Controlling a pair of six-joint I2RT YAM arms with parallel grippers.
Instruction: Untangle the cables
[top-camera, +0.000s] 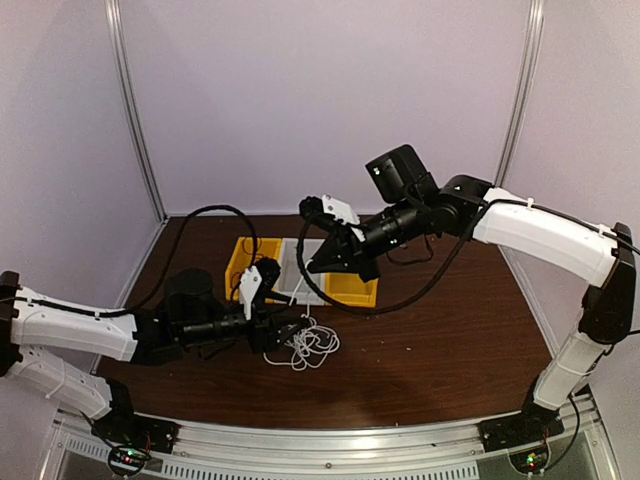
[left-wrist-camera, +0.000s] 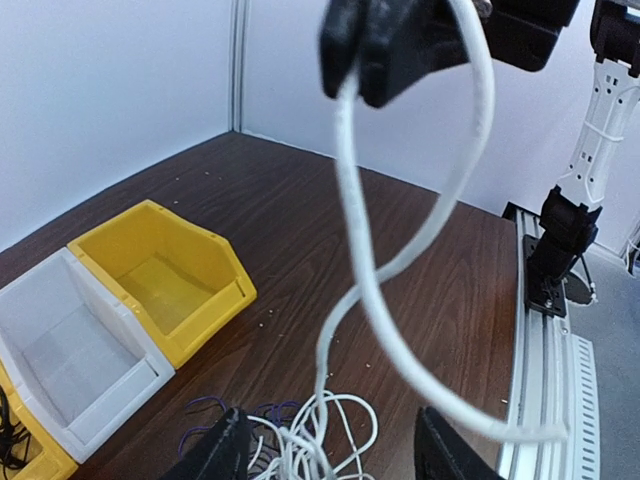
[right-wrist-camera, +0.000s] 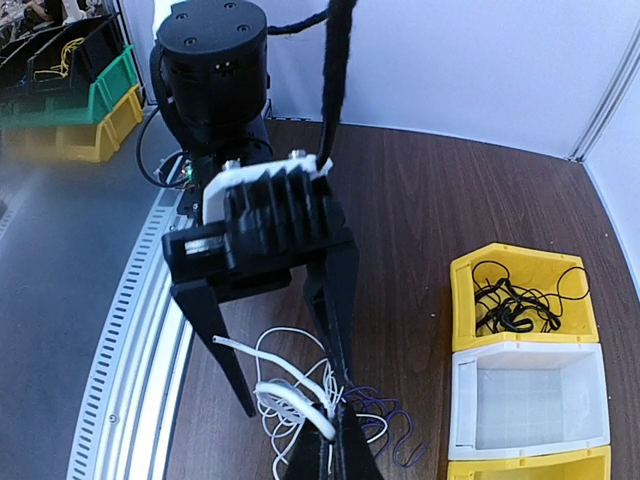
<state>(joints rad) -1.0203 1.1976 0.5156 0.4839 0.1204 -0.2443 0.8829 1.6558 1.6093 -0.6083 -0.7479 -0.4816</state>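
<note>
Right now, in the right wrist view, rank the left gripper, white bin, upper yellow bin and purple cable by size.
Largest: left gripper, though it's nearer the camera.
Next: white bin and upper yellow bin, about alike.
Smallest: purple cable.

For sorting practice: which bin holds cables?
The yellow bin nearest the left wall; black cables lie inside; the white bin and second yellow bin are empty.

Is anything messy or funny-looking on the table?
Yes. The thin white cable lies in a tangled heap on the brown wooden table, with a thin dark purplish cord mixed in. One loop is pulled up by the shut right pincer. The open left pincer hangs over the heap.
</note>
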